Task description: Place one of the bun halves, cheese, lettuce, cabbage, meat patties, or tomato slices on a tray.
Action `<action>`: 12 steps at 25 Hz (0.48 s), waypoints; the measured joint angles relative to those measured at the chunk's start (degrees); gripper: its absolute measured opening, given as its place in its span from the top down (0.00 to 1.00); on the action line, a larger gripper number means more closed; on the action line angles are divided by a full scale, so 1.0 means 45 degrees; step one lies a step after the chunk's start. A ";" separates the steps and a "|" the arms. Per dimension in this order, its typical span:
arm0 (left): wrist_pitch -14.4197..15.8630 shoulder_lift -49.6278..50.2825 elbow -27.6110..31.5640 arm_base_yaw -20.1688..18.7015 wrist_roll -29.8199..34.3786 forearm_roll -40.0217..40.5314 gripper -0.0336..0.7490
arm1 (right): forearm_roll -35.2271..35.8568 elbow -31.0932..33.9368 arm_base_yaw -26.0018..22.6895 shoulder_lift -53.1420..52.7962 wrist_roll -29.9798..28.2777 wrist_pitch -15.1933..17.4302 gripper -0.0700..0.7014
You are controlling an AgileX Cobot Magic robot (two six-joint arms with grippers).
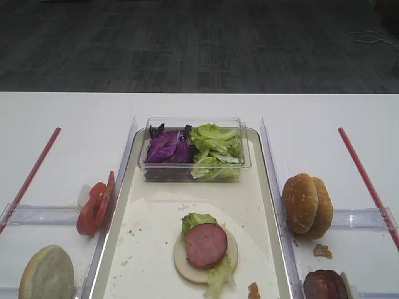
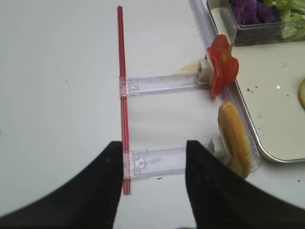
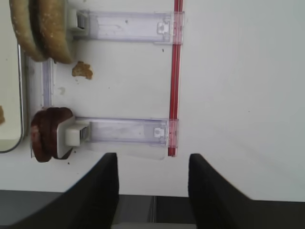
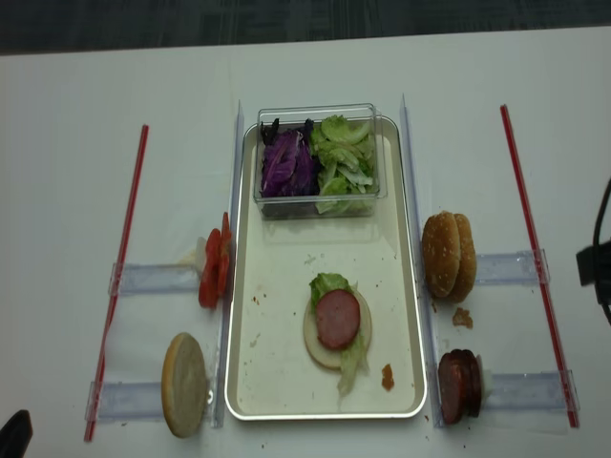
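Silvery rectangular tray (image 4: 250, 382) on white table (image 4: 76, 172) carries pale round bun half (image 4: 315, 353) topped with frilly green lettuce (image 4: 327, 283) and pink-red meat patty (image 4: 338, 319); left hand (image 2: 153, 183) and right hand (image 3: 153, 183) both spread wide, grasping nothing, off to either side.

On the tray (image 4: 401, 286), near its front edge, a pale bun half (image 4: 320, 348) is laid flat, topped with lettuce (image 4: 329, 284) and one meat patty (image 4: 338, 319). Cabbage (image 4: 283, 164) and more lettuce are kept by the rear edge. Tomato slices (image 4: 212, 269) are stood on edge outside the left rim, seeded bun halves (image 4: 449, 256) and what appear to be patties (image 4: 458, 385) outside the right.
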 joint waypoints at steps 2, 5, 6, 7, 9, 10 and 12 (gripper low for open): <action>0.0000 0.0000 0.0000 0.0000 0.0000 0.0000 0.58 | 0.0000 0.0450 0.0000 -0.0958 0.0000 0.0000 0.43; 0.0000 0.0000 0.0000 0.0000 0.0000 0.0000 0.58 | 0.0000 0.1231 0.0000 -0.2217 0.0000 0.0032 0.43; 0.0000 0.0000 0.0000 0.0000 0.0000 0.0000 0.58 | 0.0000 0.1514 0.0000 -0.2626 0.0000 0.0032 0.43; 0.0000 0.0000 0.0000 0.0000 0.0000 0.0000 0.58 | -0.0024 0.1817 0.0000 -0.3016 -0.0034 0.0032 0.43; 0.0000 0.0000 0.0000 0.0000 0.0000 0.0000 0.58 | -0.0047 0.2372 0.0000 -0.3689 -0.0225 0.0061 0.43; 0.0000 0.0000 0.0000 0.0000 0.0000 0.0000 0.58 | -0.0073 0.2647 0.0000 -0.4051 -0.0278 0.0082 0.43; 0.0000 0.0000 0.0000 0.0000 0.0000 0.0000 0.58 | -0.0073 0.3130 0.0000 -0.4707 -0.0332 0.0082 0.43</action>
